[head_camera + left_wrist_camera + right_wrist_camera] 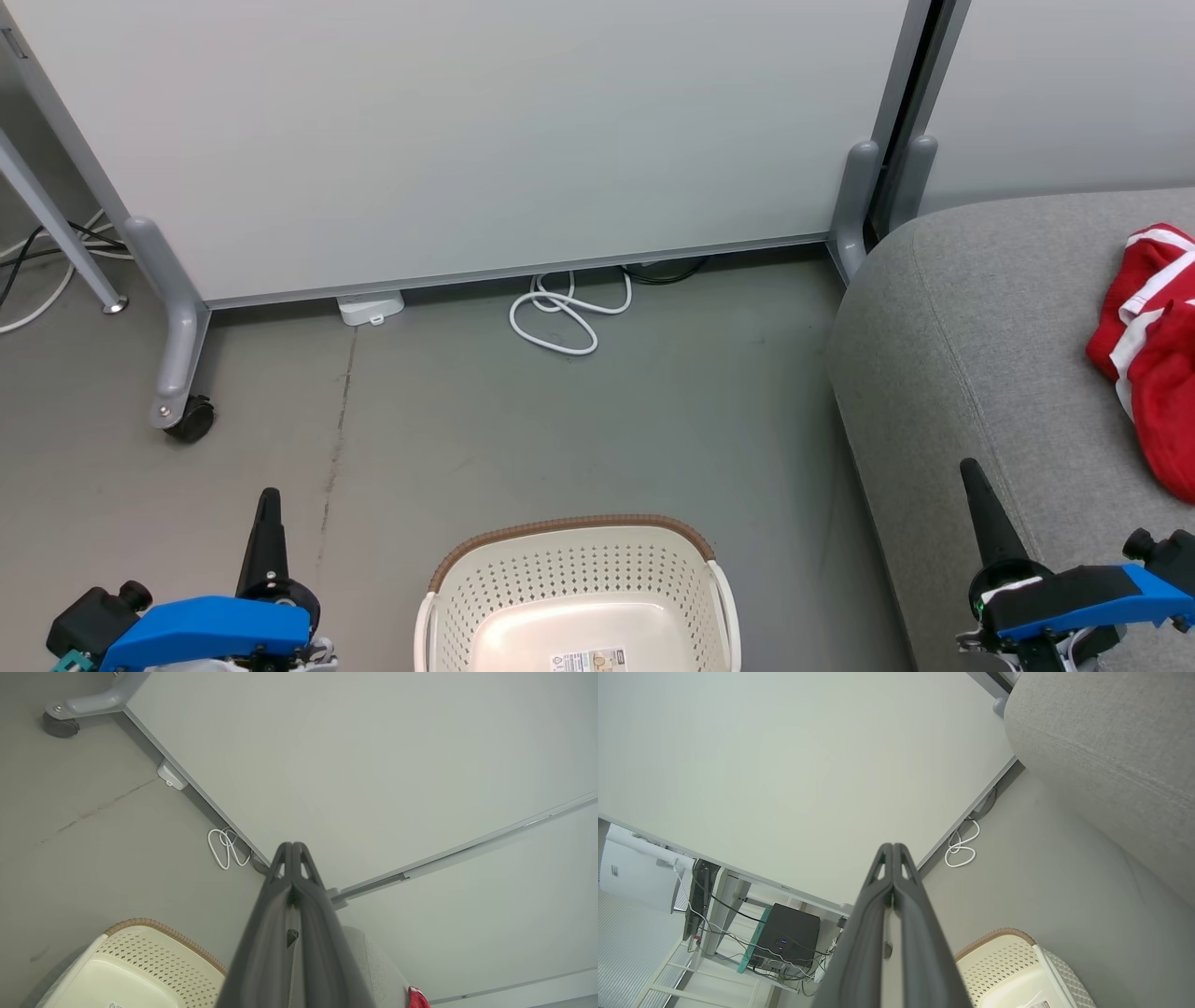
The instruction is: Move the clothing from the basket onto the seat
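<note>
Room: a grey floor runs back to a pale partition panel on castor feet, with a coil of white cable at its lower edge.
Seat: the seat stands on the robot's right, its rounded corner close to the partition.
Clothing: the clothing lies as a red, white-striped heap on the seat's top, well in from that rounded corner and from the side edge that faces the basket.
Basket: the basket stands on the floor just beside the seat's side edge, between the two arms. The part of its bottom in view is bare except for a label.
Left gripper: the left gripper has its fingers pressed together around nothing, over the floor to the basket's left.
Right gripper: the right gripper is likewise closed and empty, over the seat near that side edge.
Key relation: the heap lies ahead and to the right of the right gripper, its long axis running front to back along the seat. The right arm is clearly nearer.
Judgement: little or nothing seems left to lift out.
Hidden: the basket's near half and the heap's right side are cut off. Whether the heap is one garment or two I cannot tell.
</note>
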Available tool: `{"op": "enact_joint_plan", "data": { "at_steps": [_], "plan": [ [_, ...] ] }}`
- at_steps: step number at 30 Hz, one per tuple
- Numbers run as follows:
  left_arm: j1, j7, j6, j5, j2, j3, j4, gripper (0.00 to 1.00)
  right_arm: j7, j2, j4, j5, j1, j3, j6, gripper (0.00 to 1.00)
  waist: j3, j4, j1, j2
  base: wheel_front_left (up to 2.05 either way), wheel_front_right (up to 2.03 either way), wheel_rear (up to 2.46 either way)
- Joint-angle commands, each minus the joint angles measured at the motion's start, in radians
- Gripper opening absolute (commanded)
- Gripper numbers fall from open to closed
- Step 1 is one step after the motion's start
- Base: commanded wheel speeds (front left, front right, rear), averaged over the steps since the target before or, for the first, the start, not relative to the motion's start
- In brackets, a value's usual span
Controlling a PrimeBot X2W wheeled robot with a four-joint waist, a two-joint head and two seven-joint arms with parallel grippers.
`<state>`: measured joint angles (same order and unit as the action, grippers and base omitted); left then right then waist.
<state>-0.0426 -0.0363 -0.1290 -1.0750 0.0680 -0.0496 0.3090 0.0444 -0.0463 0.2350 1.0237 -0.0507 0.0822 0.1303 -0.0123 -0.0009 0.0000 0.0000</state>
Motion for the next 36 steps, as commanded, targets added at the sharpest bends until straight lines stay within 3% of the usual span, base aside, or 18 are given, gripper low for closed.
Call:
{"op": "enact_joint_plan", "data": {
  "at_steps": [1,36],
  "plan": [
    [-0.026,0.007,-0.001,-0.022,0.003,-0.007,-0.016,0.00,0.005,-0.004,-0.008,0.027,-0.023,0.004,0.000,0.00,0.000,0.000,0.0000,0.0000,0.00,0.00,0.00],
    [-0.054,0.091,-0.002,-0.318,-0.009,-0.042,-0.045,0.00,0.043,-0.005,0.002,0.351,-0.048,0.021,0.001,0.00,0.005,0.000,0.0000,0.0000,0.00,0.00,0.00]
  ]
}}
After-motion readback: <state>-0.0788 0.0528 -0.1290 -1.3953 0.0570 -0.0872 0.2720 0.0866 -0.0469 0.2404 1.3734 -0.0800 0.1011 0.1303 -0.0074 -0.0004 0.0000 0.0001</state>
